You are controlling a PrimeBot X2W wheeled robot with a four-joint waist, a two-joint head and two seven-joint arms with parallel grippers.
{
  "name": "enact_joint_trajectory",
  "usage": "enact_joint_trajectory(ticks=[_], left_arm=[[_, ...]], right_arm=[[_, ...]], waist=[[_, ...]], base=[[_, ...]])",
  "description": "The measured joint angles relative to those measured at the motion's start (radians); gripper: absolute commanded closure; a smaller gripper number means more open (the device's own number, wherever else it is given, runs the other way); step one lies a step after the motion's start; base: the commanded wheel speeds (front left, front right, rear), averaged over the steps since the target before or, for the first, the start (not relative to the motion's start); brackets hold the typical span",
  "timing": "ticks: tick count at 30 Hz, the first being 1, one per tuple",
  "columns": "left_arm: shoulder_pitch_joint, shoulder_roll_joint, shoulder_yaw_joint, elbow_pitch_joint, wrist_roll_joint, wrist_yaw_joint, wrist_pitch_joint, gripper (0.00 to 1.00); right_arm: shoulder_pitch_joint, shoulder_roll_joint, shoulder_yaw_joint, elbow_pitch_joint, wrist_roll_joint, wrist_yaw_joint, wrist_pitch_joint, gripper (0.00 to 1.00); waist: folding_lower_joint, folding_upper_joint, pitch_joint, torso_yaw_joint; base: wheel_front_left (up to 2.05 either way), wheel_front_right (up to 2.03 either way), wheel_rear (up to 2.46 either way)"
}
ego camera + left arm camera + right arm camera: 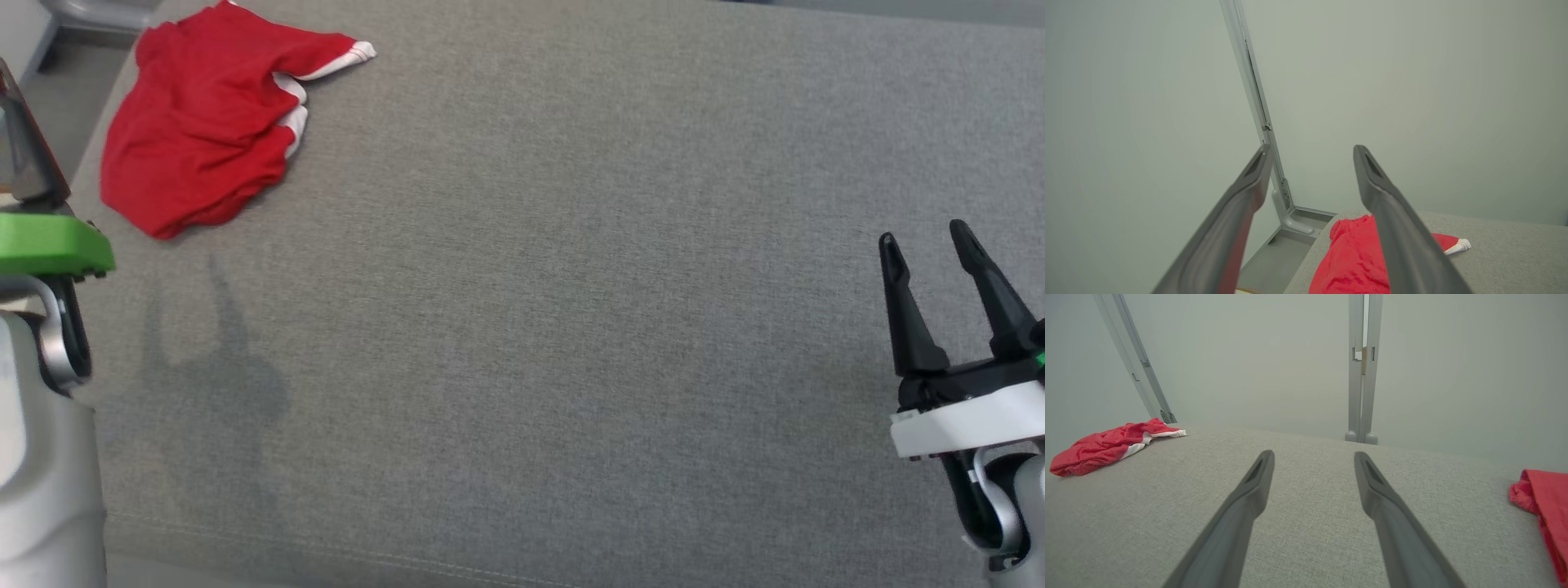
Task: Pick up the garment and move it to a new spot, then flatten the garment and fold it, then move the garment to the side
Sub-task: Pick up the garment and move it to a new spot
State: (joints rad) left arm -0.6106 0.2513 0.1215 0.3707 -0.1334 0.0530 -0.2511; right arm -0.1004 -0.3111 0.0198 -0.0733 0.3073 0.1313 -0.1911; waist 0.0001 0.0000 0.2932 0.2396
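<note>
A crumpled red garment [200, 122] with white trim lies at the far left corner of the grey fabric surface [555, 327]. The left wrist view has it low between and behind my left fingers as the garment [1351, 257]; the right wrist view has it at the far left as the garment [1106, 445]. My left gripper [1310, 153] hangs open in the air short of it, holding nothing. At the right edge of the head view my right gripper [922, 241] stands open above the surface, far from the garment; the same gripper [1312, 457] is empty in its own view.
A second red cloth [1545, 510] lies at the right edge of the right wrist view. Grey metal posts [1361, 375] and pale walls stand behind the surface. My left arm's green and grey wrist [45, 245] sits at the left edge.
</note>
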Motion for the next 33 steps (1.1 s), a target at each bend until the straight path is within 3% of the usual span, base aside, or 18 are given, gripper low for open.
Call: enact_joint_trajectory(ticks=[11, 20, 33], left_arm=[[-0.258, 0.073, -0.003, 0.194, -0.001, 0.010, 0.069, 0.00], [-0.364, 0.094, -0.039, 0.393, 0.012, 0.015, 0.219, 0.00], [-0.461, 0.108, -0.044, 0.625, -0.029, 0.018, 0.485, 0.00]], right_arm=[[-0.016, -0.084, -0.082, -0.058, 0.031, 0.000, -0.004, 0.00], [-0.017, -0.126, -0.120, -0.105, 0.049, 0.000, -0.004, 0.00], [-0.008, -0.133, -0.121, -0.122, 0.050, 0.000, 0.009, 0.00]], waist=[[0.0001, 0.0000, 0.191, -0.106], [0.0001, 0.0000, 0.318, -0.162], [0.0000, 0.0000, 0.343, -0.181]], base=[[0.00, 0.00, 0.00], [0.00, 0.00, 0.00], [0.00, 0.00, 0.00]])
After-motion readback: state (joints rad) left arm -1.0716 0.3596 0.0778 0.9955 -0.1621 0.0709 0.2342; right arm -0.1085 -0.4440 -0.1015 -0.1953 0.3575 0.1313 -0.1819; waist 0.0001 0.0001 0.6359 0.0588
